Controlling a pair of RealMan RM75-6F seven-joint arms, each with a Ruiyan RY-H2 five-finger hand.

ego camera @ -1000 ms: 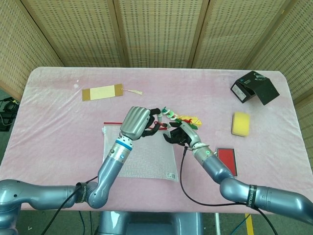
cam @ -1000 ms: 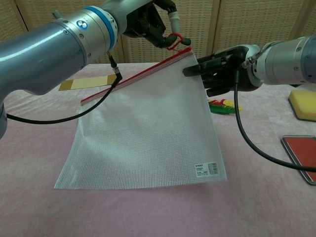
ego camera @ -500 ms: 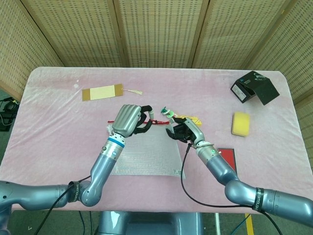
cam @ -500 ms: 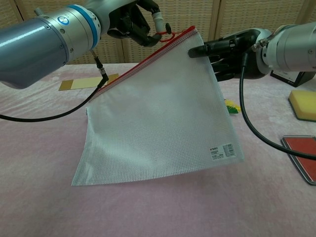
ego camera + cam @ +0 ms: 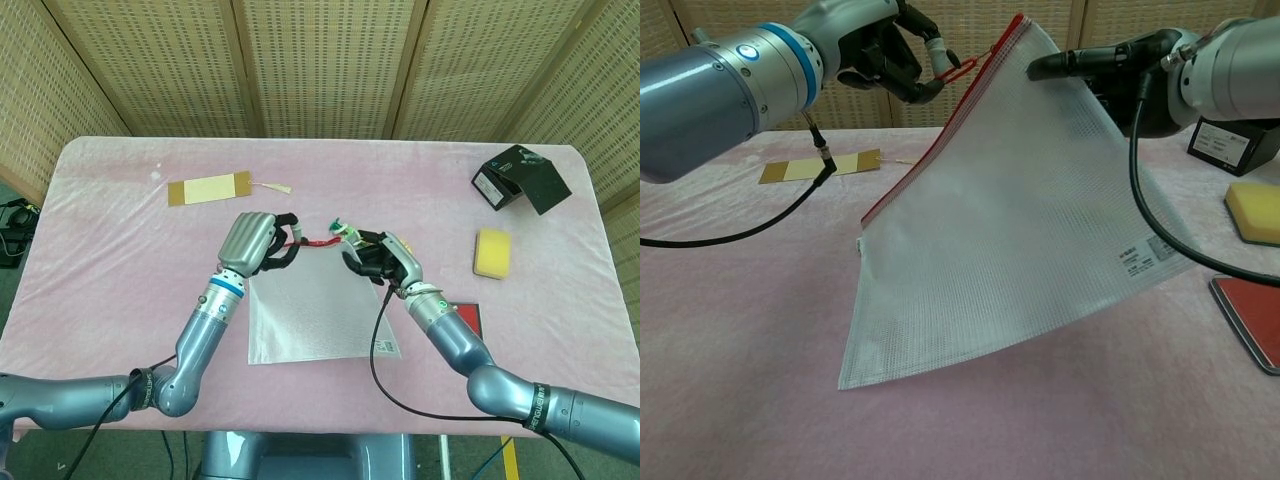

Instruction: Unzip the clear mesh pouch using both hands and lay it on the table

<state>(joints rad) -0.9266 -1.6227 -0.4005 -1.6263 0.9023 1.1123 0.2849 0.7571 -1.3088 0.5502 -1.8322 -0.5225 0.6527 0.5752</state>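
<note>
The clear mesh pouch [image 5: 1030, 210] with a red zipper edge [image 5: 940, 140] hangs tilted above the pink table [image 5: 730, 330], its lower left corner close to the cloth. My left hand [image 5: 885, 55] pinches the red zipper pull loop [image 5: 958, 68], down and to the left of the pouch's raised corner. My right hand [image 5: 1140, 70] pinches that top corner from the right side. In the head view the pouch [image 5: 320, 315] spreads below both hands, the left hand [image 5: 255, 243] and the right hand [image 5: 380, 258] facing each other over the zipper [image 5: 315, 243].
A tan card with a string [image 5: 210, 188] lies at the back left. A black box [image 5: 520, 178], a yellow sponge [image 5: 492, 252] and a flat red item [image 5: 468, 322] sit to the right. Small coloured bits [image 5: 343, 229] show behind my right hand.
My right hand has risen with the pouch. My left hand has drawn away to the left with the pull. The pouch's right bottom corner has swung up and rightward.
</note>
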